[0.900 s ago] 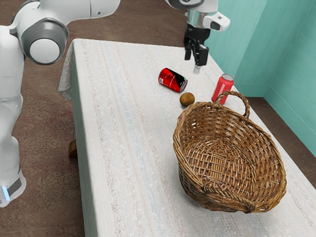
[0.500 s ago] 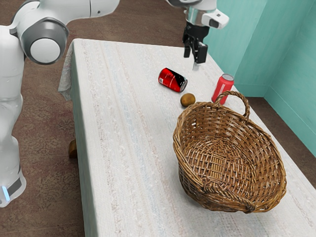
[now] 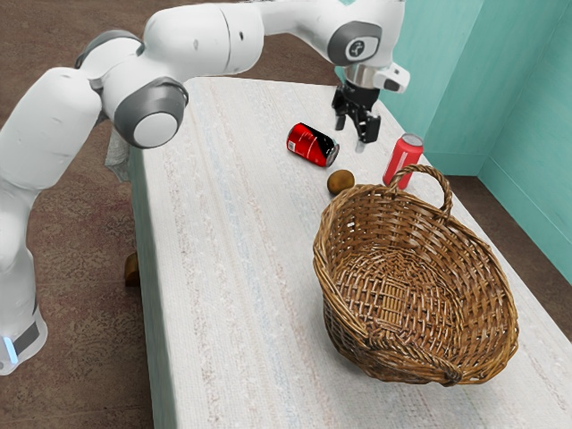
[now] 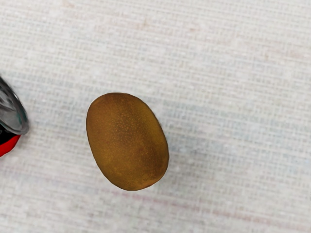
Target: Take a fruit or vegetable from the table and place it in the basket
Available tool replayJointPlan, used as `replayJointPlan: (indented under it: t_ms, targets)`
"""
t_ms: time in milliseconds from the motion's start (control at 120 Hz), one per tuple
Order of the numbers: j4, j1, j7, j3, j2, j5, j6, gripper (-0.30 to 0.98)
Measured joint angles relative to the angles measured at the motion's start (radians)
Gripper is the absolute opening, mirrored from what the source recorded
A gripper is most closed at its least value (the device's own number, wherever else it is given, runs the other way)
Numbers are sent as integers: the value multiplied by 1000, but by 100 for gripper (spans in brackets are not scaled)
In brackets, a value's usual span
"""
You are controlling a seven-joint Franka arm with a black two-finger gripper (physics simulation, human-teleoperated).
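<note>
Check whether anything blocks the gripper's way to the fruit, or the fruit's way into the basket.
Nothing visible stands between the open gripper and the fruit; the tipped can lies to one side. Toward the basket, only its raised rim intervenes.

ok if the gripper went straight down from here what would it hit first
Likely the brown fruit, or the cloth beside it: the gripper points down that way, but depth is unclear.

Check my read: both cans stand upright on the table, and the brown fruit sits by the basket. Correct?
No, the exterior view shows the red-and-black can lying on its side; only the red can stands upright. The brown fruit does sit by the basket.
</note>
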Motion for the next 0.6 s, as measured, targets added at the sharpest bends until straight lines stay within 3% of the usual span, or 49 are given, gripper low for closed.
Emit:
replayJointPlan:
  t_ms: [325, 600]
  targets:
    - [44, 53, 3, -34, 134, -43, 49, 69]
    - [55, 68, 6, -39, 176, -63, 61, 69]
